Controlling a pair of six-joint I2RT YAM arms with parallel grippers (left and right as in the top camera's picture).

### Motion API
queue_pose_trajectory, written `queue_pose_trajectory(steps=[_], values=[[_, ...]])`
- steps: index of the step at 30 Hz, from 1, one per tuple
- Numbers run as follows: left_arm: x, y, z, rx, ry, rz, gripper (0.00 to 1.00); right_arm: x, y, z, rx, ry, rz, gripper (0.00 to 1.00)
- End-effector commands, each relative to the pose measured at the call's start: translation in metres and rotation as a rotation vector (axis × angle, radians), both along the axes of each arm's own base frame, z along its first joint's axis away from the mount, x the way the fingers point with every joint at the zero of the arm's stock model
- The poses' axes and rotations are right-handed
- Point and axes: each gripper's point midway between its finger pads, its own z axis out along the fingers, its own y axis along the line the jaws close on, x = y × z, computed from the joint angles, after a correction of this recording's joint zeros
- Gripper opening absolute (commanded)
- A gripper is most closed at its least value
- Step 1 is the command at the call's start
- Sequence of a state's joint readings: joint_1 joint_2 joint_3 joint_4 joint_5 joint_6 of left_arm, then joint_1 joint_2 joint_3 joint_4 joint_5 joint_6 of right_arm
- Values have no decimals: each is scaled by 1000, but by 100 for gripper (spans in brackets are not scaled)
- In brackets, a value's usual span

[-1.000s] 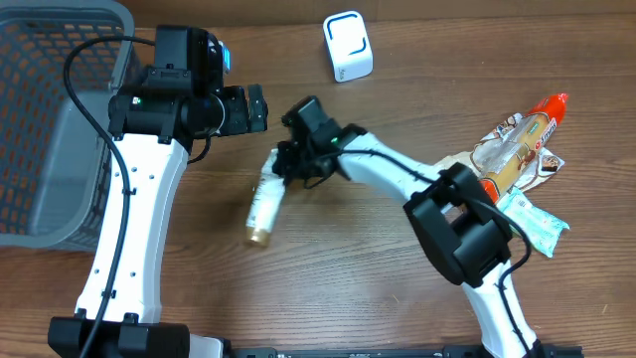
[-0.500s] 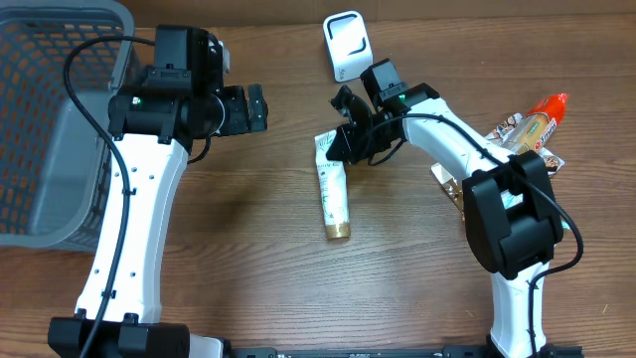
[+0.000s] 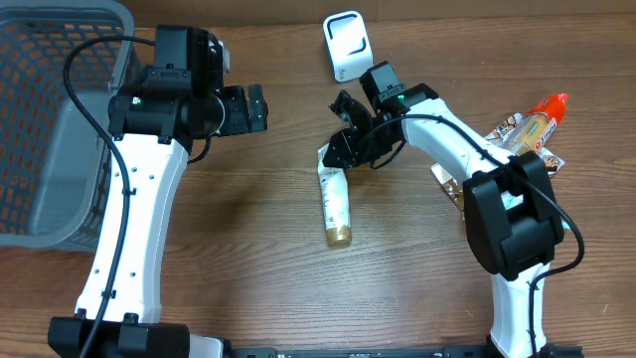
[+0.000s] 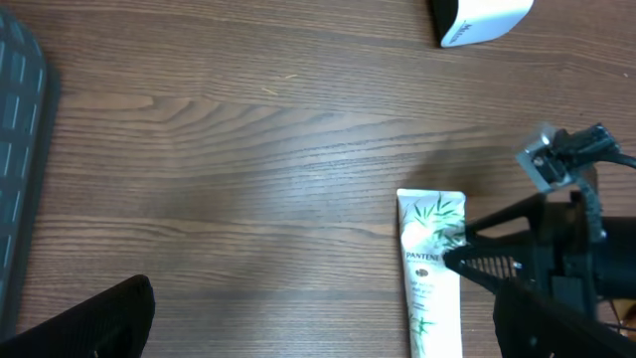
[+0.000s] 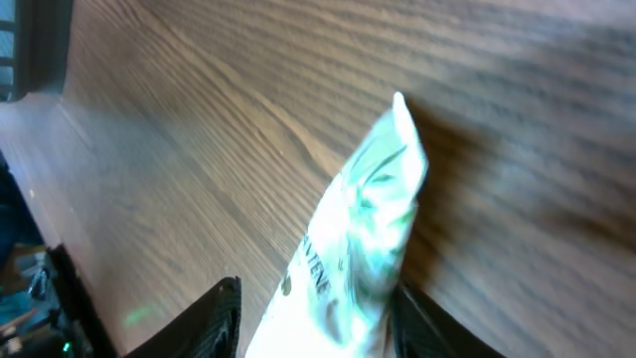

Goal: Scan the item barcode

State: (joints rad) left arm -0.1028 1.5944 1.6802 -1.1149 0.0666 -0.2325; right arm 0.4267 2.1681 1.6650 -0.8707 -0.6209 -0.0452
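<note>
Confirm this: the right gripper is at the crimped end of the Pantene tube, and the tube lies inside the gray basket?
Wrong on one point: the Pantene tube lies on the wooden table, not inside the gray basket, as the overhead view shows. The right gripper is at its crimped end.

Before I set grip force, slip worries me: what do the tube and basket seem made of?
Tube: probably soft plastic, smooth white printed skin, flat crimped end; cap looks shiny gold. Basket: likely moulded grey plastic, matte, with lattice walls.
</note>
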Motion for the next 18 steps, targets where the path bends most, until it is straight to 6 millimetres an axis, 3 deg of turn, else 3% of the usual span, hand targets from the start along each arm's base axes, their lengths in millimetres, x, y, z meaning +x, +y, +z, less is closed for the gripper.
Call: queue_pose_trajectory(steps=[1, 8, 18], values=[[0, 0, 11, 8, -32, -14, 100, 18, -6, 51, 47, -91, -24, 50], [0, 0, 11, 8, -32, -14, 100, 13, -11, 77, 36, -91, -30, 52], [0, 0, 11, 8, -32, -14, 100, -9, -27, 65, -60, 8, -39, 63]])
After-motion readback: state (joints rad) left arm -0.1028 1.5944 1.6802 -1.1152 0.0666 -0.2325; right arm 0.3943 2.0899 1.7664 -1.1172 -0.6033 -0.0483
